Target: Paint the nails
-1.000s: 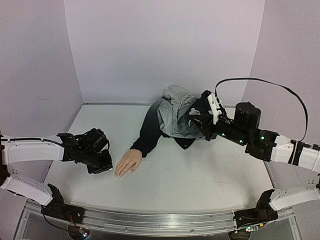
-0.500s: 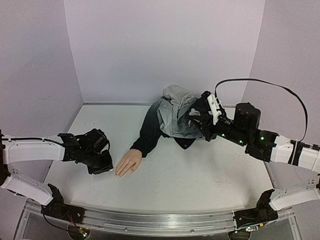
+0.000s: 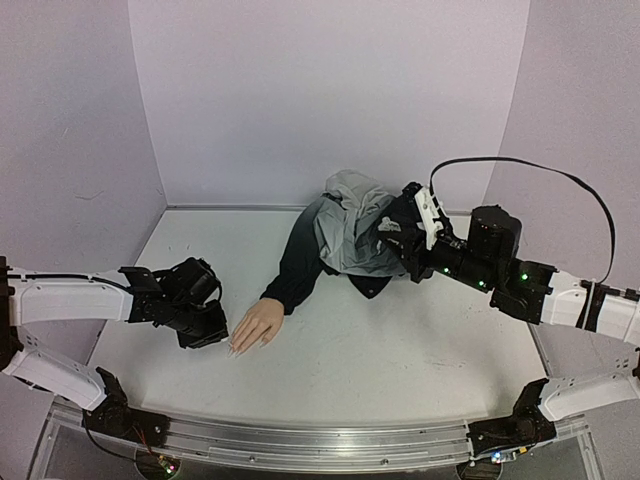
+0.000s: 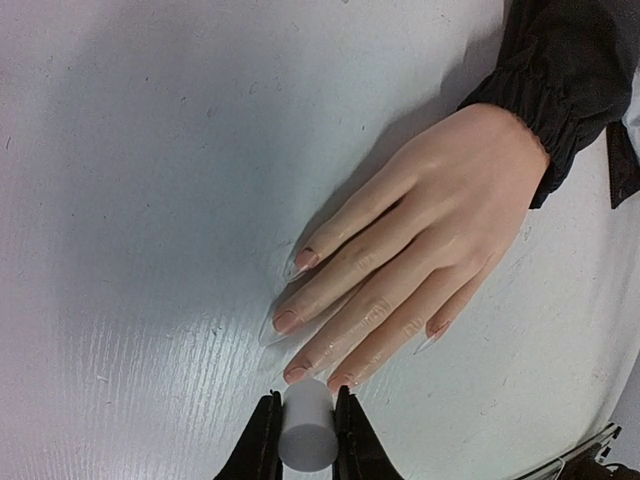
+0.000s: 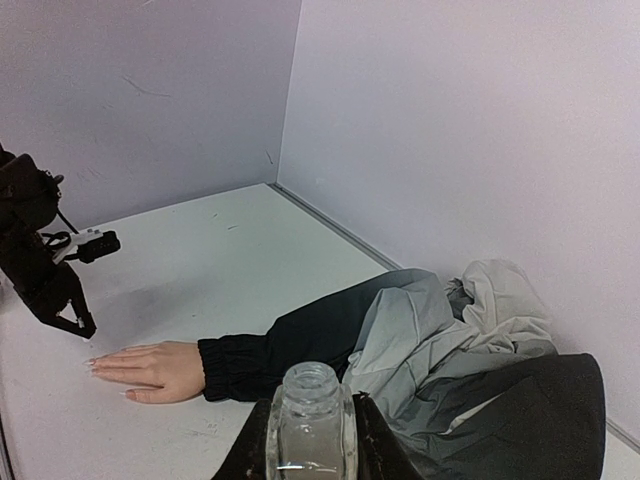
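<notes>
Left gripper (image 4: 305,402): one; two jaws clamped tight on white cylinder (image 4: 308,447), one, short and plain, its end just beside the fingertips
Mannequin hand (image 4: 430,215): one, flesh-coloured, flat on the white table (image 3: 400,350), palm down, left of centre near the front edge
Nails (image 4: 287,321): five counted in the left wrist view, four fingers and one thumb, long, pointed, glossy, pointing at the left gripper
Dark sleeve (image 3: 295,265): one, gathered cuff at the wrist, running back and right
Grey garment (image 3: 350,225): one, heaped against the back wall
Right gripper (image 5: 312,440): one; two jaws closed on glass bottle (image 5: 310,395), one, clear, upright, neck uncapped, held above the garment heap
</notes>
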You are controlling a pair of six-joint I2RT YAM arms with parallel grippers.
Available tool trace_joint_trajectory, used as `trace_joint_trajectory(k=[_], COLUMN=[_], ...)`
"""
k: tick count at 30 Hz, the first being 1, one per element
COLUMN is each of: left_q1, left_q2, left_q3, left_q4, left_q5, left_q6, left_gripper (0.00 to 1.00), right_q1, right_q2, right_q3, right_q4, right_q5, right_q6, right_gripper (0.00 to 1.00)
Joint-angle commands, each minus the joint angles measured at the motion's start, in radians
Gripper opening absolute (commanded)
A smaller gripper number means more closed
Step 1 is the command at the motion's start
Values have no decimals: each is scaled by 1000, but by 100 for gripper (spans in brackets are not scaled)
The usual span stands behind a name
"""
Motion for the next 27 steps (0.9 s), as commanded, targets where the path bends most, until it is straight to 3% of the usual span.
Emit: trace_joint_trajectory(k=[1, 27], left_q1=[-5, -5], left_q2=[1, -66], left_q3=[27, -4], left_q4=[23, -9], left_q5=[5, -4], left_q6=[3, -9], left_gripper=[0, 0], right_q1=[2, 4], right_q2=[-12, 3], right_q3=[4, 6], right_q4=[76, 80], right_q5=[-7, -22], right_q6=[-9, -5], right_gripper=[0, 0])
